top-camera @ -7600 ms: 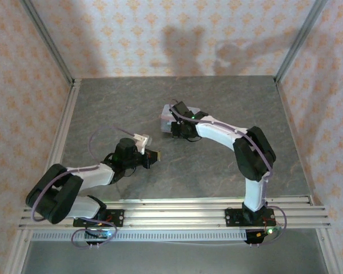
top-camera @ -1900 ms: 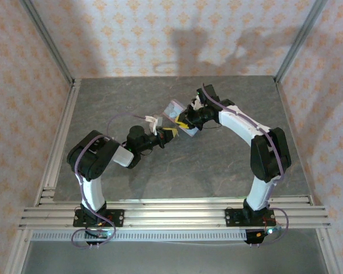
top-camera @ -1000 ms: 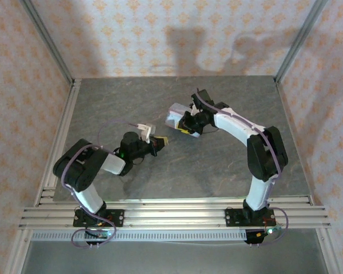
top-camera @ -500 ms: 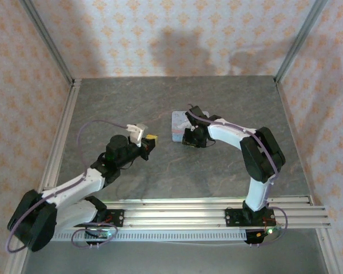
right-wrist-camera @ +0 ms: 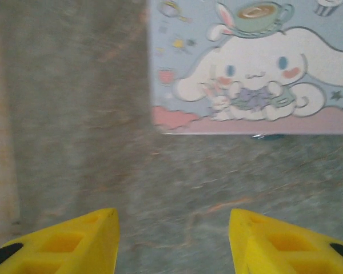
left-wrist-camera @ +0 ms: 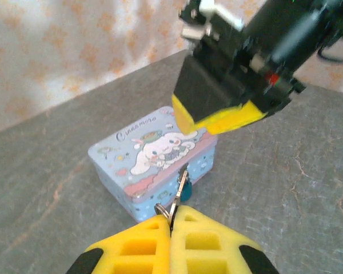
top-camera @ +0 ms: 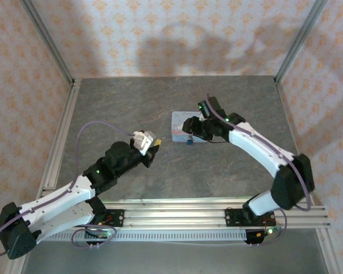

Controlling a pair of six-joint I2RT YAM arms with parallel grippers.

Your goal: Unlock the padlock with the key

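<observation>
The padlock (left-wrist-camera: 185,194) reads on my screen as a tiny teal-blue body hanging at the front wall of the pale-blue cartoon tin (left-wrist-camera: 154,151), below the lid's edge, with a thin shackle rising toward the rim; the tin sits flat near the middle of the grey table (top-camera: 131,103); the key (left-wrist-camera: 172,204) is a thin pale sliver poking out from the left gripper (left-wrist-camera: 171,222), whose yellow pads are pressed together on it; in the left wrist view the sliver overlaps the padlock, so I cannot tell there whether they touch; from above, that gripper sits apart from the tin, off its near left side; the left arm is raised and folded, running from its base back to an elbow at the far lower left, then diagonally toward the centre; the right arm rises from its base, bends at an elbow far to the right and reaches back over to the tin; the right gripper (right-wrist-camera: 171,220) points down over the tin's near edge, jaws spread wide with nothing between them.
</observation>
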